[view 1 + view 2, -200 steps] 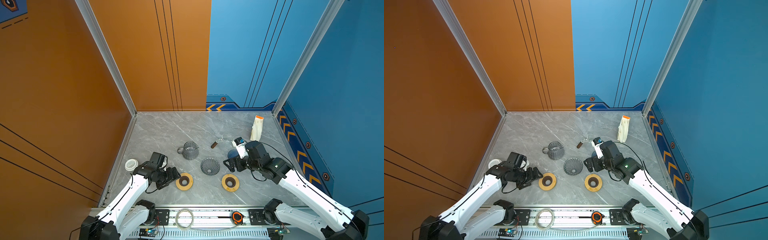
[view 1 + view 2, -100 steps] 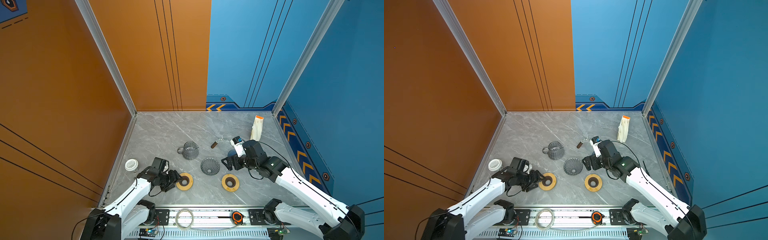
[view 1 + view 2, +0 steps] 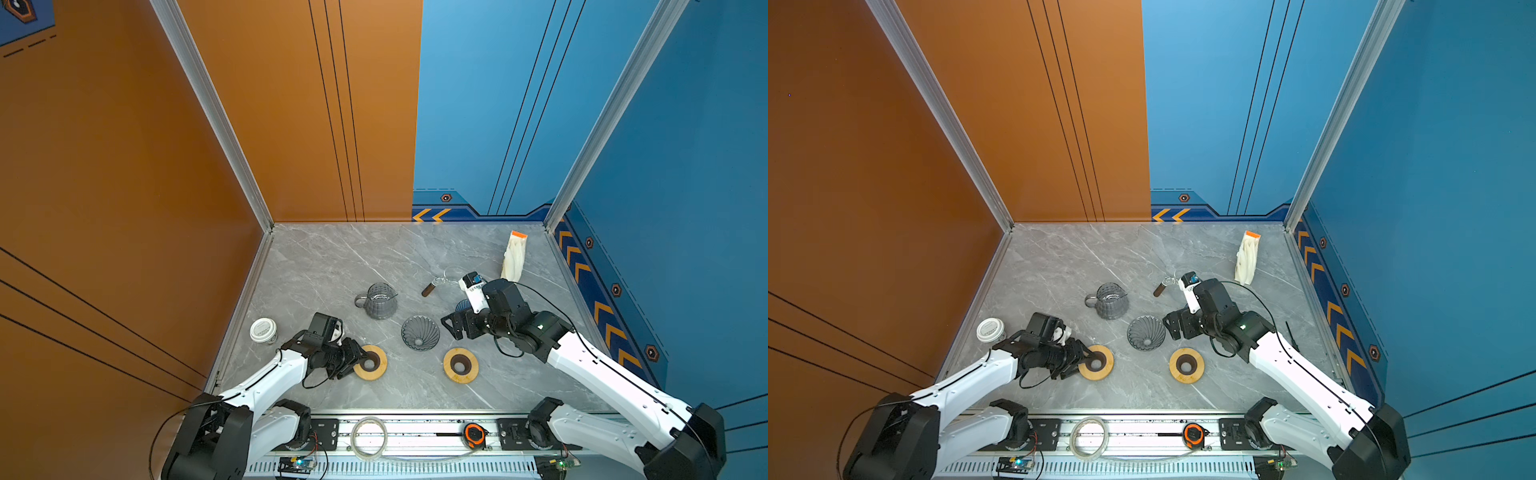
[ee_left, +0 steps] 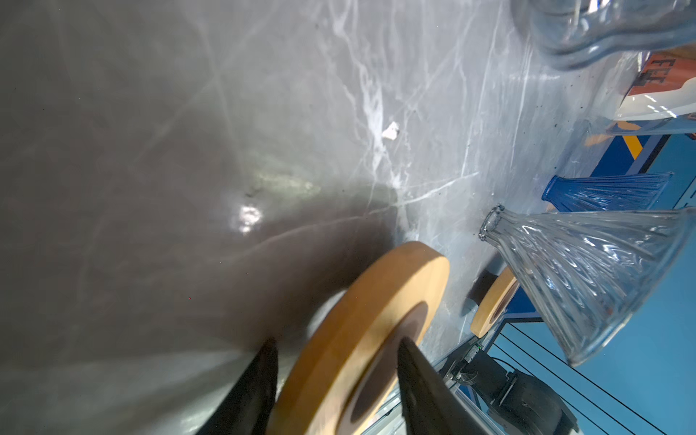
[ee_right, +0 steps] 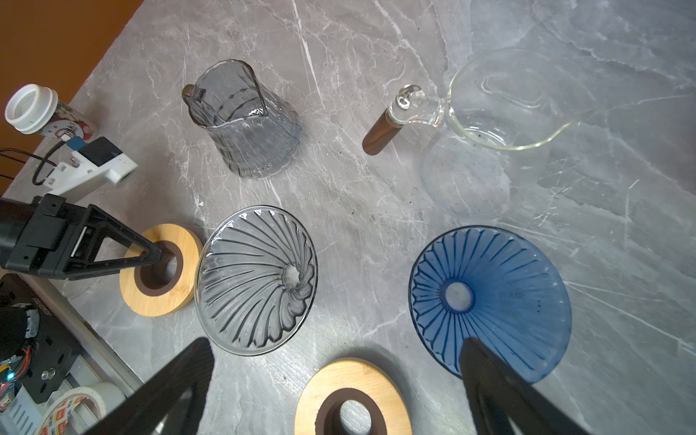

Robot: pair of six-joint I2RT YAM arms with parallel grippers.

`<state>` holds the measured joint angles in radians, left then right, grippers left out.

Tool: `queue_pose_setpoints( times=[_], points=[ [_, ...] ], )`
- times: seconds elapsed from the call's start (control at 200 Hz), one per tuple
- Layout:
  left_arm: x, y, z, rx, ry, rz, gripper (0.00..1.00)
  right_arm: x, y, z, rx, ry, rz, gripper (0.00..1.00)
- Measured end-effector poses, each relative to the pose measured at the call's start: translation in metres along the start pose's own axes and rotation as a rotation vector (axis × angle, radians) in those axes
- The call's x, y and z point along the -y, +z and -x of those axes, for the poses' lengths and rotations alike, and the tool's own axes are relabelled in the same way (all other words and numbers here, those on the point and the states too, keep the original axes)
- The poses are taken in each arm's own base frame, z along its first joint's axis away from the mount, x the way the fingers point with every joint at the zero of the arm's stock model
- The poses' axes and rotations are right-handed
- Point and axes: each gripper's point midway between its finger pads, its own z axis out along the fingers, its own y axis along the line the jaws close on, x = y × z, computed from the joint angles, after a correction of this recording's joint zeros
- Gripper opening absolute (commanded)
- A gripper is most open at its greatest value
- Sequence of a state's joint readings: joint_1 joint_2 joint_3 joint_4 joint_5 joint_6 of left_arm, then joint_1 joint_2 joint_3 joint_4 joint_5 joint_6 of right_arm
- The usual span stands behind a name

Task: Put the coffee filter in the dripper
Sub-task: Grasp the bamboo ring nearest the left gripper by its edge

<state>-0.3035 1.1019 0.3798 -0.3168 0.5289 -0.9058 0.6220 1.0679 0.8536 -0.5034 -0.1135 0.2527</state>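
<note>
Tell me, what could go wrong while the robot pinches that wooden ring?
1. The left pincer straddles only the rim of the round wooden ring with the dark hole, one finger inside the hole. The ring might slip or tip out when lifted.
2. The smoky ribbed glass dripper sits right beside that ring, so a swing could knock it.
3. The right pincer hangs open near the blue ribbed glass dripper. Dropping down could bump it.

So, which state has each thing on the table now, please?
left tool, jaws astride rim of left wooden ring, grip unclear
right tool, open, empty
grey dripper, mouth up, no filter
blue dripper, mouth up, no filter
grey pitcher, upright, empty
glass jug, upright, empty
lidded cup, upright, lid on
filter bag, untouched by either tool
</note>
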Motion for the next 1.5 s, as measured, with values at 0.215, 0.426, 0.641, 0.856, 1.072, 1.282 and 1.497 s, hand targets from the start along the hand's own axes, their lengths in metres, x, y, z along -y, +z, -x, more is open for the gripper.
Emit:
queue_pose_setpoints(
  times=[0.215,0.426,0.641,0.856,1.072,1.282,1.497],
  points=[
    [-0.001,0.001,0.000,0.006,0.004,-0.005,0.45,-0.001,0.010,0.000,-0.032,0.002,-0.001,1.00],
    [0.000,0.000,0.000,0.019,0.015,-0.021,0.37,-0.003,0.015,0.007,-0.040,0.007,0.004,1.00],
    [0.005,-0.001,0.004,0.033,0.030,-0.041,0.27,-0.005,0.014,0.012,-0.029,0.013,0.007,1.00],
    [0.008,-0.003,0.008,0.041,0.033,-0.062,0.20,-0.005,0.014,0.015,-0.021,0.013,0.009,1.00],
    [0.011,-0.008,0.014,0.060,0.037,-0.073,0.11,-0.005,0.016,0.014,-0.029,0.013,0.007,1.00],
    [0.014,-0.016,0.011,0.077,0.049,-0.085,0.00,-0.005,0.016,0.014,-0.029,0.013,0.007,1.00],
    [0.013,-0.029,0.005,0.101,0.068,-0.082,0.00,-0.004,0.016,0.017,-0.017,0.012,0.003,1.00]
  ],
)
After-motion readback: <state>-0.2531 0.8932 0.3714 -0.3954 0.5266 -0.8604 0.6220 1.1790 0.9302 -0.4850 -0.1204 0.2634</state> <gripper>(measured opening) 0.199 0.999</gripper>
